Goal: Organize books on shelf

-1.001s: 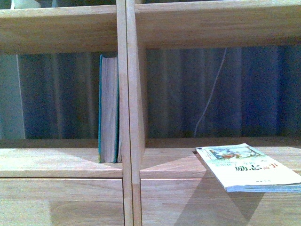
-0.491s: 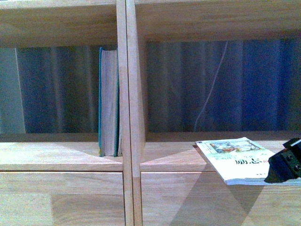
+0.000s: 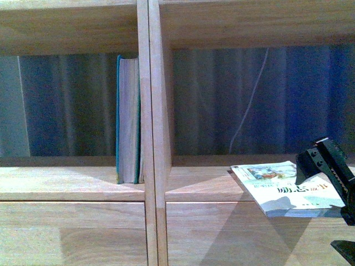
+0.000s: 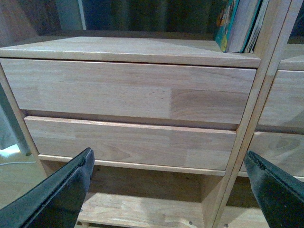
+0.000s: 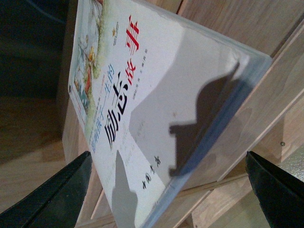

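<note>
**Right gripper at the white paperback.** The jaws are set wide and closed on nothing. One finger shows above the cover, the other below the front edge of the board. The paperback lies flat in the right-hand compartment of the shelf, near its front right corner, with its whole near end jutting past the front edge. The teal book stands upright in the left compartment, against the central divider. The left gripper, likewise spread wide and empty, hangs before the drawer fronts beneath that compartment.

*Step in hand, as judged:* taking hold of the paperback so it can be stood up. A finger can pass under only the overhanging end, so the jaws should straddle it squarely. They should also reach deep enough that the book neither pivots nor bends.

*Materials:* the paperback's cover is glossy and smooth and its block thin, so it will probably slip and sag. The teal book is thick and looks stiff, with pale matt page edges. The shelf is light jointed wood, square-edged, with visible grain.
</note>
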